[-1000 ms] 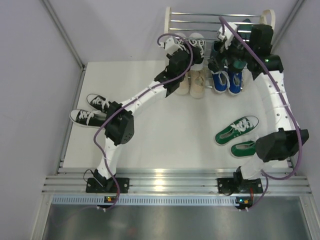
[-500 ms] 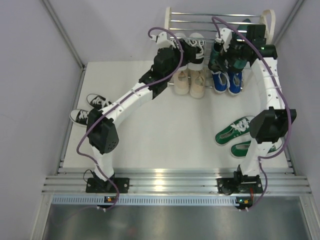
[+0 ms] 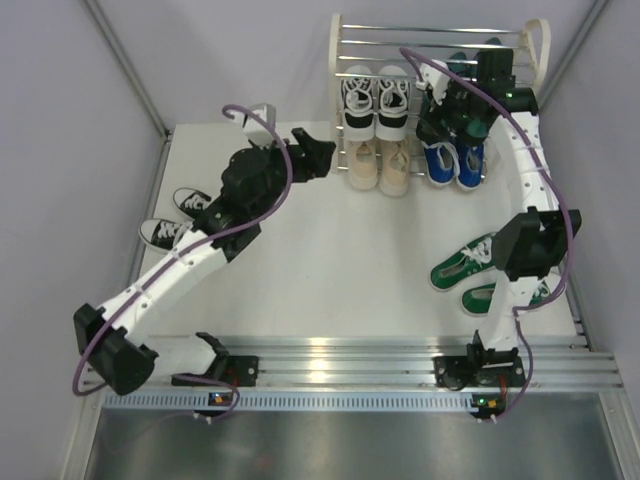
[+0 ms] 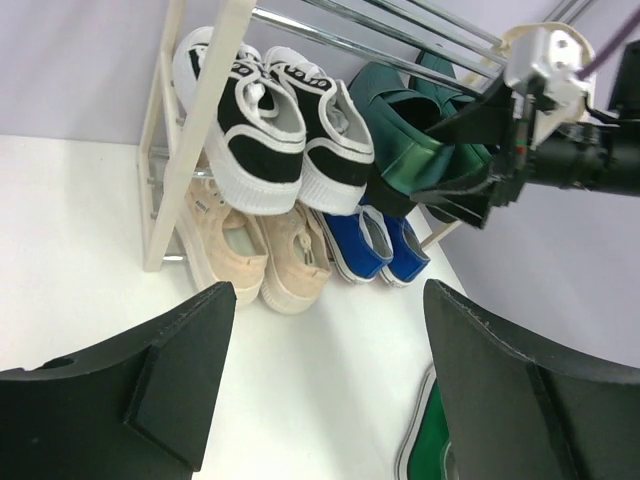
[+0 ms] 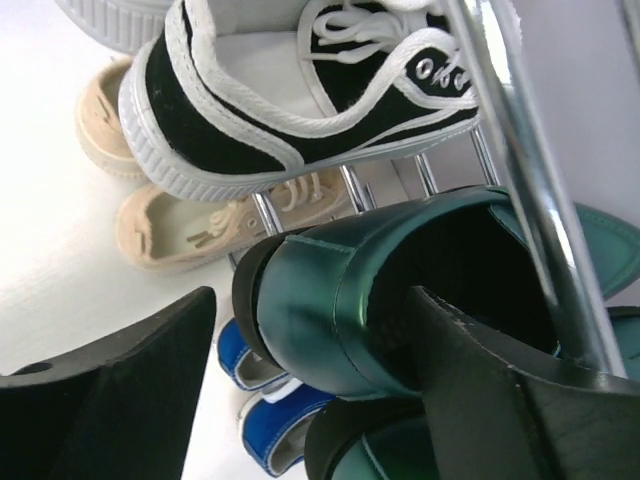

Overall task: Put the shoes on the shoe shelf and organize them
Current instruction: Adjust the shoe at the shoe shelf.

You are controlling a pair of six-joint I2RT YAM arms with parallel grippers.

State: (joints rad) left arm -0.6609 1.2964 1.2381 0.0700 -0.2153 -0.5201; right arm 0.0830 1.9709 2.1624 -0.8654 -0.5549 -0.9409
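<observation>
At the surface's far edge, the shoe shelf (image 3: 400, 28) holds beige lace-ups (image 3: 382, 165), blue sneakers (image 3: 455, 162) and a black-and-white pair (image 3: 377, 98); right gripper (image 5: 312, 300) straddles a dark green dress shoe (image 4: 410, 140) on it, clamping indeterminate; left gripper (image 4: 328, 300) spread, empty; black-and-white sneakers (image 3: 180, 215) (left edge) and green sneakers (image 3: 475, 265) (right edge) are not yet shelved.

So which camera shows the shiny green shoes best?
The right wrist view: the shiny green shoes fill it close up, heel and opening clear. The left wrist view shows them smaller, farther off. From the top, the right arm covers most of them.
</observation>
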